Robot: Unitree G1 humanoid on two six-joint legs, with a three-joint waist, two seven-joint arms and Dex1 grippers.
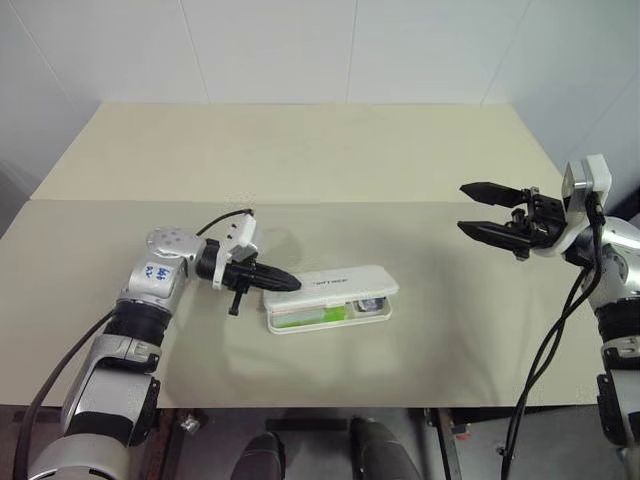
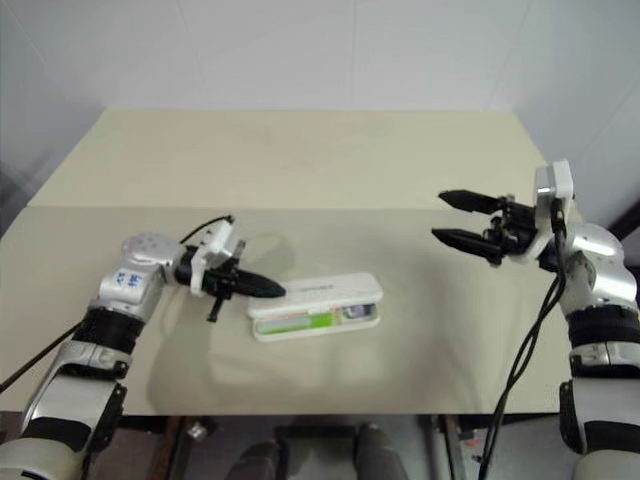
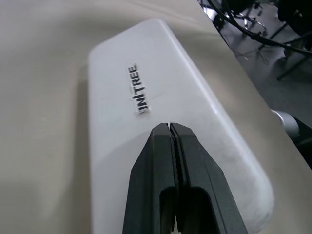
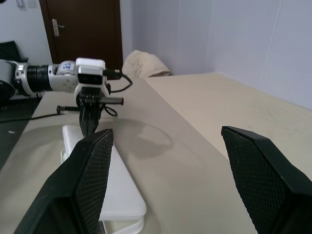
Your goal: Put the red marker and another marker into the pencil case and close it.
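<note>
Left wrist view: left end effector pinched shut, empty, tip over pencil case lid. Press lid down squarely. Right end effector wide, clear.

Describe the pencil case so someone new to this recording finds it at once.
On the wide beige table, look near the front edge, just right of the shut left gripper. There lies the flat white hard-plastic pencil case with rounded corners, its lid not fully down, lime-green highlighter showing in the gap. A small dark logo marks the lid.
</note>
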